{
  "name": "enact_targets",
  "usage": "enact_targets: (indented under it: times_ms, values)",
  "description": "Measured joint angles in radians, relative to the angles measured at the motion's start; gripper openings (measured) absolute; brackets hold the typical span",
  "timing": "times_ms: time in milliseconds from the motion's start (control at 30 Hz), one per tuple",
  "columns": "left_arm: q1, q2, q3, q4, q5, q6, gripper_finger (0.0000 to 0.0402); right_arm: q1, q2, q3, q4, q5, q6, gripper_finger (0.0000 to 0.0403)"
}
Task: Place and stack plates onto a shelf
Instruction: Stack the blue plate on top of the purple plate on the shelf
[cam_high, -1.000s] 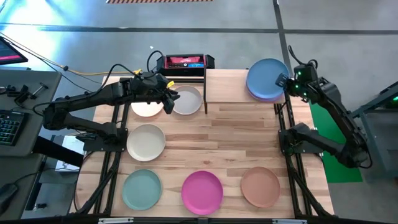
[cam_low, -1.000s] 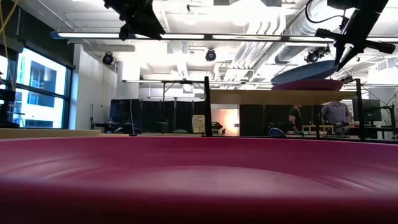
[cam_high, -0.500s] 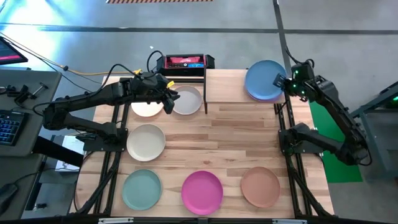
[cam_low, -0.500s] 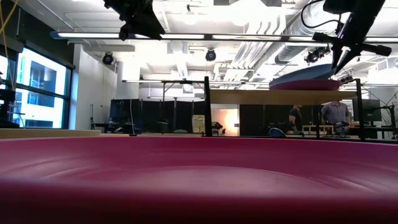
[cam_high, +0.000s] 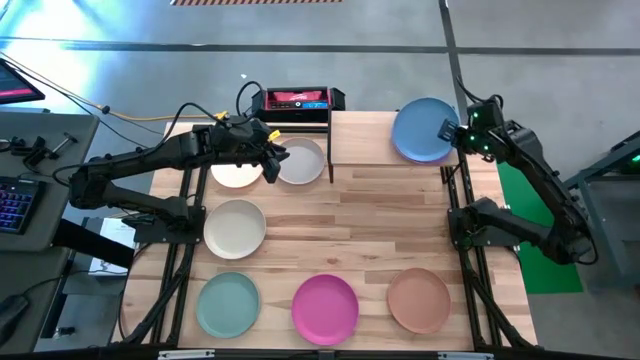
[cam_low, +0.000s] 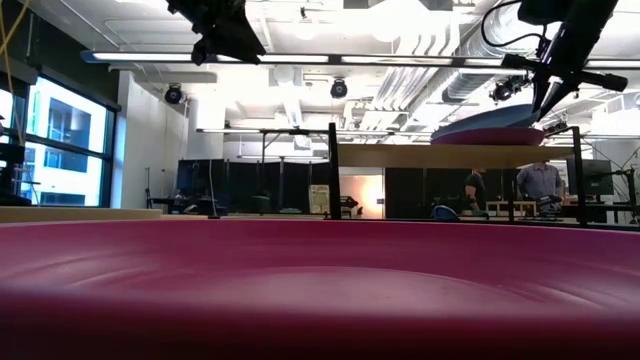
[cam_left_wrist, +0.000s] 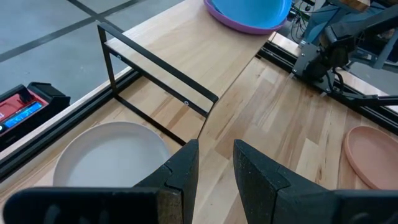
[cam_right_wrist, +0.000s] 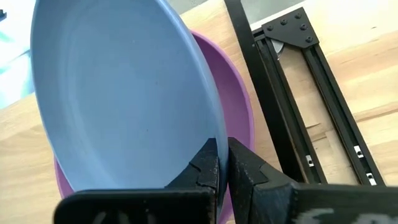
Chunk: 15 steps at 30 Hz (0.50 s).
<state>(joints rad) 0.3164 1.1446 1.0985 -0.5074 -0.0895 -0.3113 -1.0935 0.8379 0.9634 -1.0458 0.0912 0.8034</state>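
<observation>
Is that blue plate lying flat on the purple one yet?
No, tilted: the blue plate leans on the purple plate, its rim pinched by the right gripper.

keyboard (cam_high: 12, 205), red device (cam_high: 296, 99), two people (cam_low: 541, 183)

Open-plan lab: exposed ceiling ducts (cam_low: 420, 75), keyboard desk (cam_high: 40, 150) beside robot table (cam_high: 400, 215).

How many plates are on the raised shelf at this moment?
2: the purple plate lies on the shelf at its right end; the blue plate sits tilted on it, its rim pinched by the right gripper. None seems hidden.
</observation>
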Motion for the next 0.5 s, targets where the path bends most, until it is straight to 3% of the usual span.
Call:
enact_targets:
  times_ms: [500]
  values:
    - [0.0,0.0,0.0,0.0,-0.005,0.028,0.009,0.0,0.0,0.0,-0.003,-0.043,0.001,0.0001]
